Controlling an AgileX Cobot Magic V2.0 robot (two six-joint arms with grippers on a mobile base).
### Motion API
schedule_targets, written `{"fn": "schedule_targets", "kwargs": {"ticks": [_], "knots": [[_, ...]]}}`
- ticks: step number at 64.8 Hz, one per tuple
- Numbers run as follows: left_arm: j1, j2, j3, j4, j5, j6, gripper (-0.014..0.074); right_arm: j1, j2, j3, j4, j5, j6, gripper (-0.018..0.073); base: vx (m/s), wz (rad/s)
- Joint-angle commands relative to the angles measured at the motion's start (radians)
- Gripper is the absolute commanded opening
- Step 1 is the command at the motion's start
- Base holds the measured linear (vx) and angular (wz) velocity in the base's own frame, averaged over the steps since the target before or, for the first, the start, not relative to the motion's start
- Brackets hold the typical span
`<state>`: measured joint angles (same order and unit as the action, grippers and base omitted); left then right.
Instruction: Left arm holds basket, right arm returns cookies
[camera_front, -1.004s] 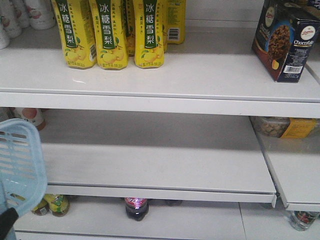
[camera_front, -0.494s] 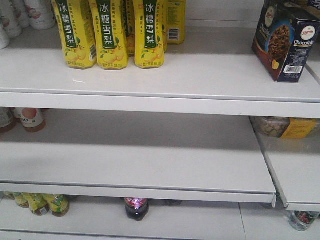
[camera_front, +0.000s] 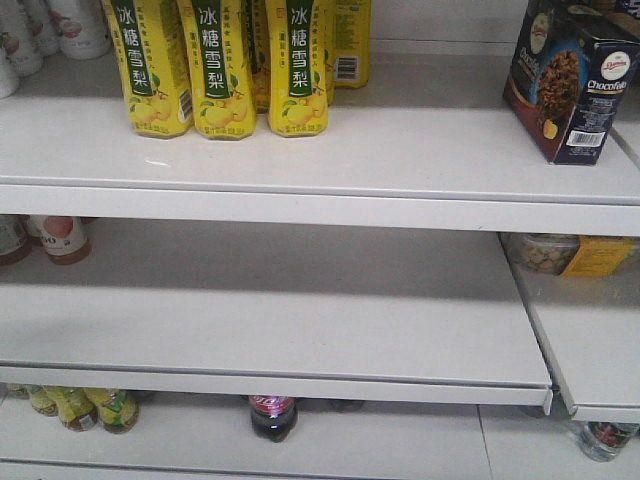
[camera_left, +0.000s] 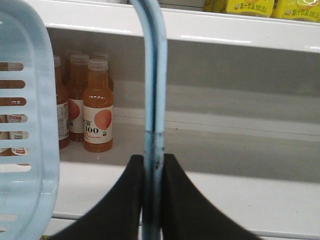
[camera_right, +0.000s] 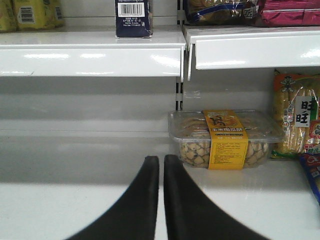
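The cookies (camera_front: 570, 85), a dark box marked "Chocofello", stand upright on the top shelf at the far right of the front view. Its barcode side (camera_right: 134, 19) shows on the upper shelf in the right wrist view. My left gripper (camera_left: 153, 157) is shut on the basket's light blue hoop handle (camera_left: 151, 75), which runs straight up between the fingers. The basket's slotted wall (camera_left: 30, 150) fills the left edge of that view. My right gripper (camera_right: 161, 159) is shut with nothing in it, low in front of the middle shelf. Neither arm nor the basket shows in the front view.
Yellow drink cartons (camera_front: 215, 65) stand at the top shelf's left. Orange juice bottles (camera_left: 97, 107) sit on the middle shelf beyond the basket. A clear snack tub with a yellow label (camera_right: 225, 140) and packets (camera_right: 295, 120) lie right of my right gripper. Bottles (camera_front: 273, 415) line the bottom shelf.
The basket, seen at the lower left of the front view two seconds ago, has left that view. The cookies and the cartons have not moved.
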<state>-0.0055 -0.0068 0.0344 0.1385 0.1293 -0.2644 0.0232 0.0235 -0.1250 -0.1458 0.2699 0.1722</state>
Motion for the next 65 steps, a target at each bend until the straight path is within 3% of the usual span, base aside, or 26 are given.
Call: {"fn": "schedule_targets", "kwargs": {"ticks": [1, 65], "knots": [[-0.024, -0.019, -0.028, 0.019, -0.093, 0.009, -0.0006, -0.004, 0.011, -0.025, -0.002, -0.078, -0.007, -0.0011, 0.0, 0.0], [-0.045, -0.018, -0.031, 0.019, -0.089, 0.015, -0.0006, -0.004, 0.011, -0.025, -0.002, -0.074, -0.006, -0.0011, 0.0, 0.0]]}}
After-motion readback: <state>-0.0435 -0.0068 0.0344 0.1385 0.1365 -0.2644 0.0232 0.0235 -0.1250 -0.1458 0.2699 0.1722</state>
